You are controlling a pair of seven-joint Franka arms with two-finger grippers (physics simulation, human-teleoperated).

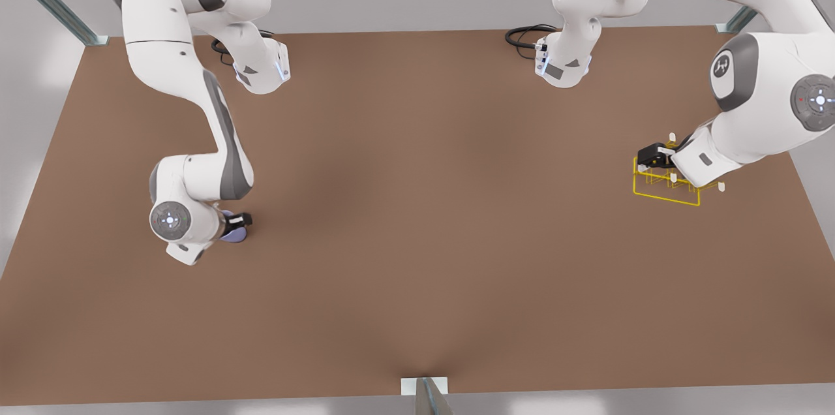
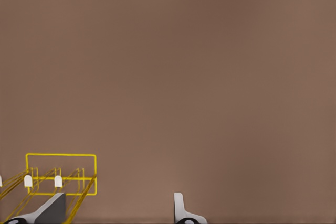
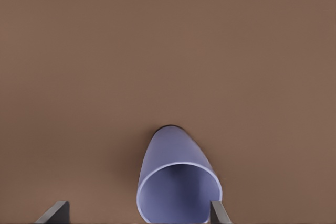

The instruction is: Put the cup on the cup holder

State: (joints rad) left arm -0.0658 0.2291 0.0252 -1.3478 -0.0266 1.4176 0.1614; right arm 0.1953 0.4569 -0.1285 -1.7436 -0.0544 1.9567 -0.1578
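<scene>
Right wrist view puts the cup [image 3: 178,182] right in front of you, standing on the table [image 3: 168,51] with its mouth toward the camera, between the right gripper's [image 3: 139,214] spread fingers, apparently not yet clamped. Farther off, your left gripper [image 2: 118,211] hangs wide open over the cup holder [image 2: 60,179], one finger seemingly among its wires, holding nothing.

Simulated lab (bare brown table [image 1: 417,239])
</scene>
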